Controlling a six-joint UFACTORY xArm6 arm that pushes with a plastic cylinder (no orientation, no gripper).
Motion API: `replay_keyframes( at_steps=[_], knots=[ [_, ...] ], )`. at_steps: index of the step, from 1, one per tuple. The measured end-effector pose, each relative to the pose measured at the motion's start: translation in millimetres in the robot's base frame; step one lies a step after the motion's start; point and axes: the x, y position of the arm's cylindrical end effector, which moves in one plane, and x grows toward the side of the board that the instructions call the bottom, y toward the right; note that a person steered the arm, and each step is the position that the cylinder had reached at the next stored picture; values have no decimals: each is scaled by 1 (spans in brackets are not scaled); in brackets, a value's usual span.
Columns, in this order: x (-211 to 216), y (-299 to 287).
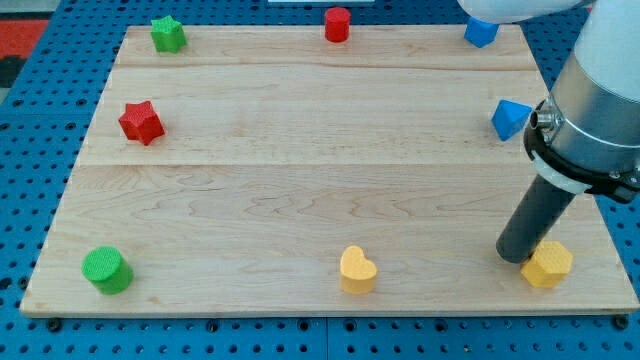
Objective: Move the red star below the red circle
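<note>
The red star [141, 122] lies on the wooden board at the view's left, in the upper half. The red circle [337, 24] stands at the board's top edge, near the middle. My tip [517, 257] is at the lower right of the board, touching or just beside the left side of a yellow hexagon block [548, 264]. The tip is far from both red blocks.
A green star [168, 34] sits at top left, a green circle [106, 270] at bottom left, a yellow heart [357, 269] at bottom middle. A blue block [481, 31] is at top right and a blue triangle-like block [510, 118] at the right edge. The arm's body hangs over the right side.
</note>
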Motion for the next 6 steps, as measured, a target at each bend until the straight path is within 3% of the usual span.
replay_keyframes(
  at_steps=[2,4,5,6],
  knots=[
    [-4,0],
    [-83,-44],
    [-132,-108],
    [-135,-187]
  ],
)
